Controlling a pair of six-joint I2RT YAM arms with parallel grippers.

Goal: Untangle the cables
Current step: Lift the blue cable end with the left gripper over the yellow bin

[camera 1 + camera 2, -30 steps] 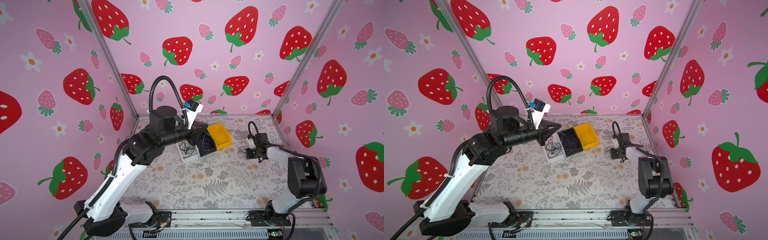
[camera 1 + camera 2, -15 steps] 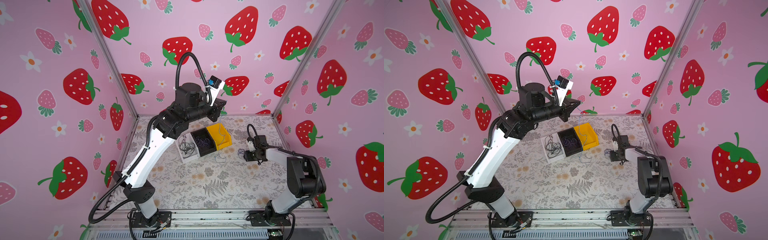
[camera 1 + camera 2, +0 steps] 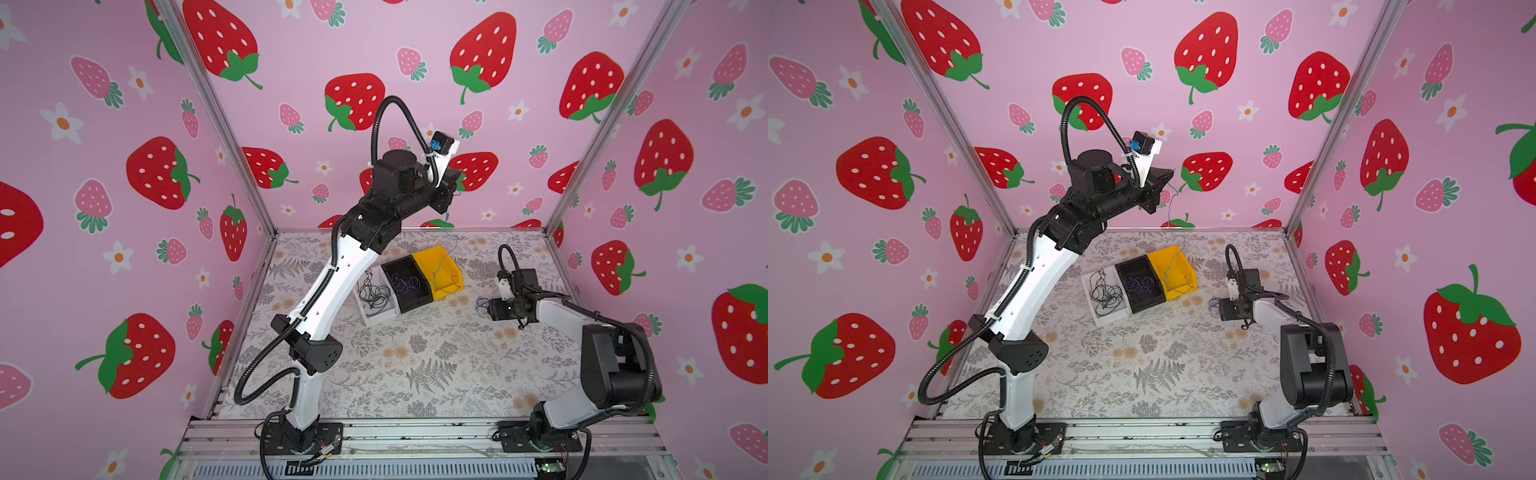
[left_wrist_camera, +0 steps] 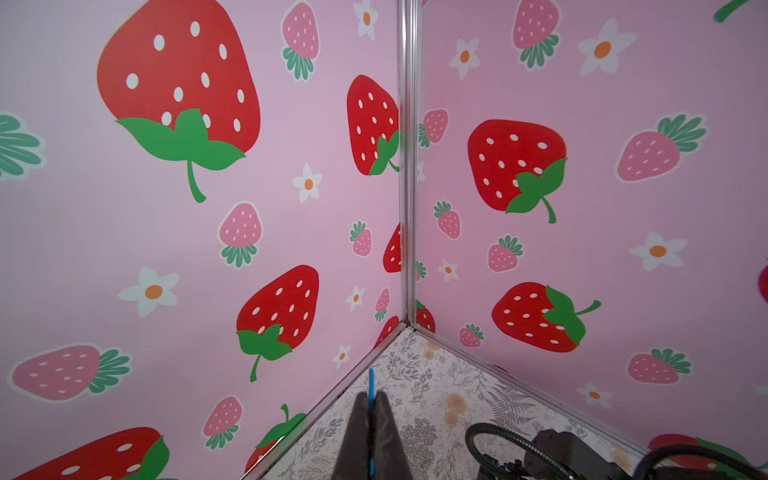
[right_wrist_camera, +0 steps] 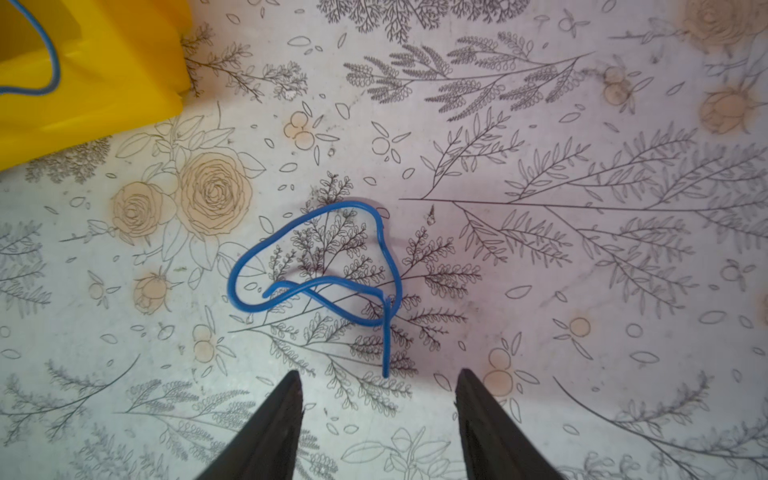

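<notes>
Risk sits upper centre in a top view: the left gripper [image 3: 1171, 171] pinches a blue cable [image 4: 371, 380] trailing into the yellow bin [image 3: 1187, 276], which could snag and tip. Mid-frame at the right wrist, the right gripper [image 5: 378, 379] stands spread above a loose blue curl [image 5: 316, 266] on the desk [image 5: 582, 291].

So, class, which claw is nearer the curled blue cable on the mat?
Right. The right claw hovers open beside the curled blue cable; the left claw is high up, far away.

Left gripper [image 4: 371, 399] hoisted blue cable [image 4: 371, 376] (right gripper [image 5: 379, 374] opened).
</notes>
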